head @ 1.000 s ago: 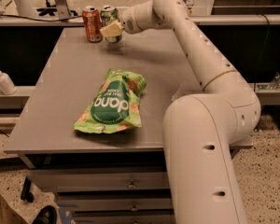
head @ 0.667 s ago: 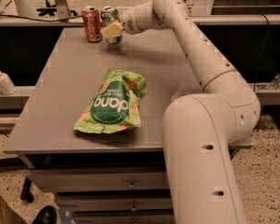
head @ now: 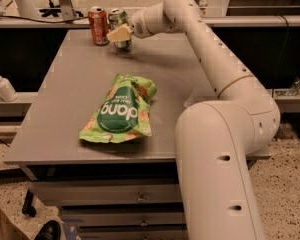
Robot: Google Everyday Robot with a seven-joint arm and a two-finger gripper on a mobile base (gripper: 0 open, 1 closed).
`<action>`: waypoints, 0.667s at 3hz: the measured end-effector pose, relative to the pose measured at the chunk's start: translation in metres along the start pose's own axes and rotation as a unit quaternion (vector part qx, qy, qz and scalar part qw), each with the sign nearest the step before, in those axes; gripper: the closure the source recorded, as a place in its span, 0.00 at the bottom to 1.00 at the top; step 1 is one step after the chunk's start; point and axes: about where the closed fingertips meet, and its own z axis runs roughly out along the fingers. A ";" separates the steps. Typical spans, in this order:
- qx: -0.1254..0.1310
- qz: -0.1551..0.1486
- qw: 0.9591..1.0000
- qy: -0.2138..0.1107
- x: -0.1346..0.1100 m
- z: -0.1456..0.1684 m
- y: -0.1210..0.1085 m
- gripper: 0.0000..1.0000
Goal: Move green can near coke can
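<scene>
well, the claw (head: 119,34) is at the far end of the grey worktop (head: 65,104), right on the green can (head: 117,18) - its pale tip covers the middle of the can from the front, so only the silver top and a bit of the lower body show. if the claw is clenched on the can or already released from it, i cannot tell; the contact place is hidden by the claw itself.

the green can is upright near the far edge of the worktop. the coke can (head: 98,26) stands also upright just beside it, on the left in the camera view. the two cans are very close, maybe touching, but i cannot say this for sure.

the white arm (head: 217,64) comes from the thick base column (head: 215,179) at the near right, goes up over the right side of the worktop, and bends to the left toward the cans.

in the middle of the worktop lies a flat green snack bag (head: 121,110) with the word "dang" on it - it is well apart from both cans and from the claw, and it is turned a little slantwise.

under the worktop there are grey drawers (head: 140,198). on the left, off the worktop, a small white pump bottle (head: 3,87) stands on a lower ledge. the floor (head: 290,184) is speckled.
</scene>
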 end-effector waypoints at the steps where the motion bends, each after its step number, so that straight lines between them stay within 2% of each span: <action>1: 0.001 0.004 1.000 0.001 0.002 -0.001 -0.001 0.00; 2: 0.002 0.005 1.000 0.002 0.003 -0.002 -0.001 0.00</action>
